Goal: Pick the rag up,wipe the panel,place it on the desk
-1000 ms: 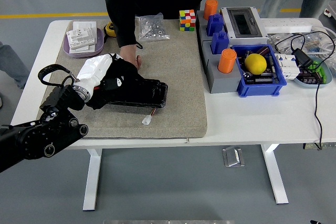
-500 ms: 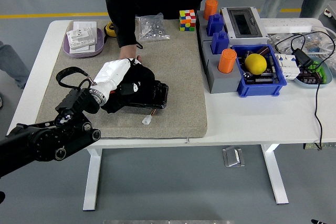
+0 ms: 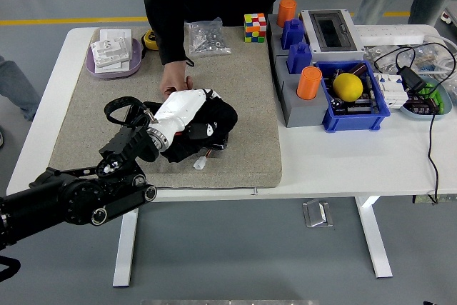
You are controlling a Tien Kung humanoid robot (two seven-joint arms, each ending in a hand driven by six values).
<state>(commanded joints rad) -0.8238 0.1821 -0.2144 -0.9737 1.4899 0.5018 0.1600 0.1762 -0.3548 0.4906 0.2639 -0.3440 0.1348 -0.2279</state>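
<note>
Rag (image 3: 214, 121): black, bunched into a lump under your left hand (image 3: 187, 111), on the grey mat (image 3: 235, 83) a little toward the mat's near edge, roughly mid-width. The lump runs left to right along the mat. The panel (image 3: 213, 142) beneath is almost wholly covered; you can see only a sliver of its near edge, with a white connector (image 3: 199, 164) poking out toward the near edge of the mat.

Left hand: white-shelled, fingers curled down over the rag and gripping it. Left arm enters from the lower left corner. Right arm not visible to you.

A person stands at the far edge of the table (image 3: 335, 155); one hand (image 3: 175, 78) rests on the mat just behind the rag, apparently touching the panel's far side.

No writing is legible to you. The grey box (image 3: 328, 31) near the far right and the cards in the purple tray (image 3: 114, 53) at the far left corner carry print too small to read. A colour cube (image 3: 254, 26) sits at the mat's far edge.
</note>
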